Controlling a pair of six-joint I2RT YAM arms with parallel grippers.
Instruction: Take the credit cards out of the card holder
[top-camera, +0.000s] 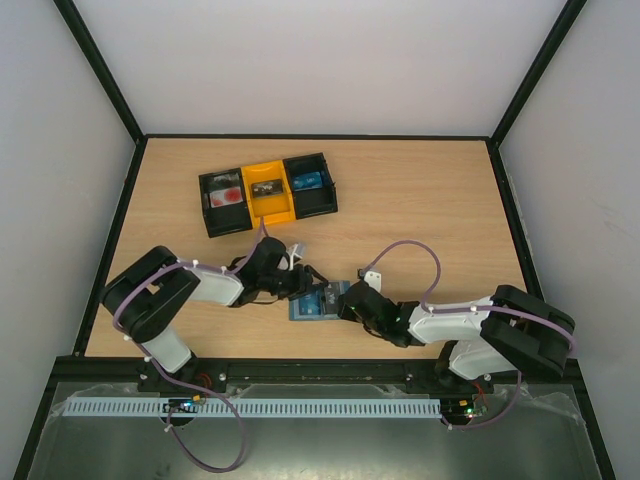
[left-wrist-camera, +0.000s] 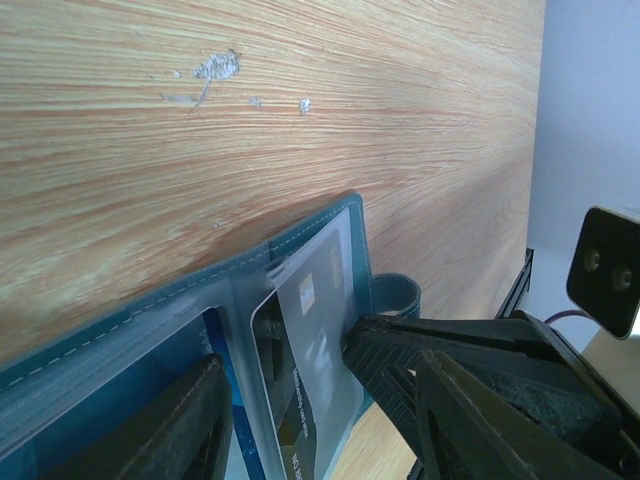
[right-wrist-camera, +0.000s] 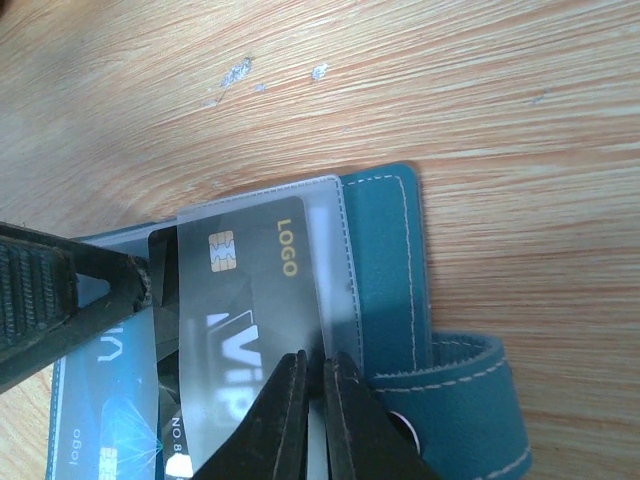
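Observation:
The slate-blue card holder (top-camera: 303, 310) lies open on the table between both grippers; it also shows in the left wrist view (left-wrist-camera: 120, 330) and the right wrist view (right-wrist-camera: 380, 260). A black card (right-wrist-camera: 250, 290) printed LOGO and VIP sits in its clear sleeve. A blue card (right-wrist-camera: 110, 430) sits in the neighbouring slot. My right gripper (right-wrist-camera: 318, 365) is shut, pinching the black card's right edge. My left gripper (left-wrist-camera: 330, 430) is open and straddles the holder, one finger (right-wrist-camera: 70, 290) resting at the black card's left edge.
A black-and-yellow three-compartment tray (top-camera: 285, 213) with small items stands further back on the table. The holder's strap tab (right-wrist-camera: 460, 400) sticks out to the right. Black frame rails run along the table's edges.

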